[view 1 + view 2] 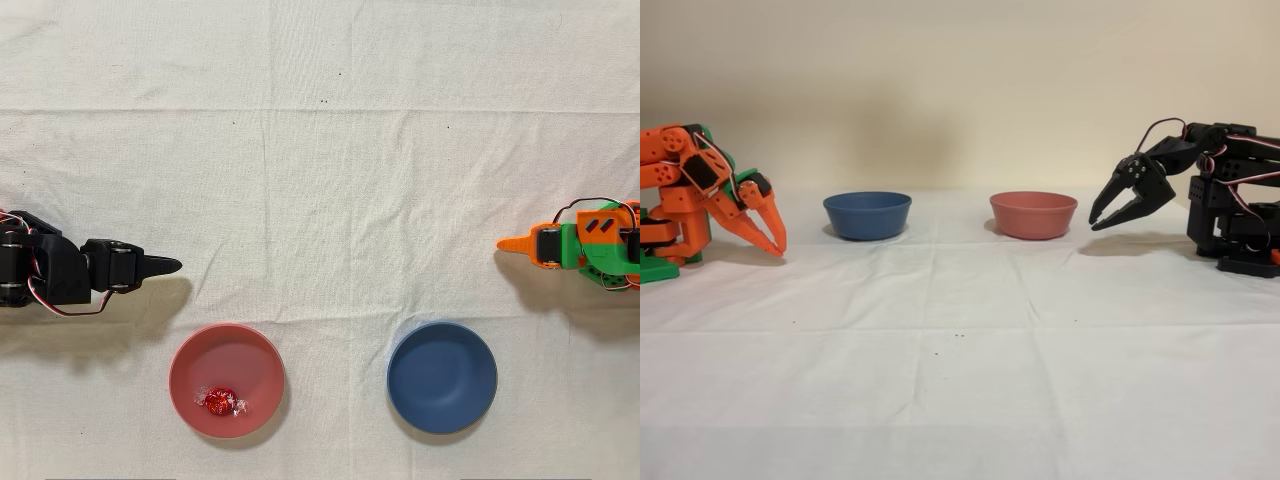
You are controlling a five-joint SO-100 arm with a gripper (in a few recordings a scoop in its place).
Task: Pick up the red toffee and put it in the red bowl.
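At the left edge of the overhead view, the black arm's gripper (160,266) reaches out to the right from its base, above bare cloth. From the side its fingers stand a little apart with nothing between them, tips angled down toward the table. Just off it in the overhead view, below and slightly right, sits the red bowl (227,345); in the fixed view that bowl (1033,214) lies just to the left of the gripper (1102,220), apart from it. The red toffee (219,401) rests inside the bowl, a little below and left of its centre, its pale twisted ends pointing roughly left and right in the overhead view. Judging by this, the placing looks done and no further reach seems called for. Farther along sits the blue bowl (442,376), and beyond it the idle orange arm (575,245).
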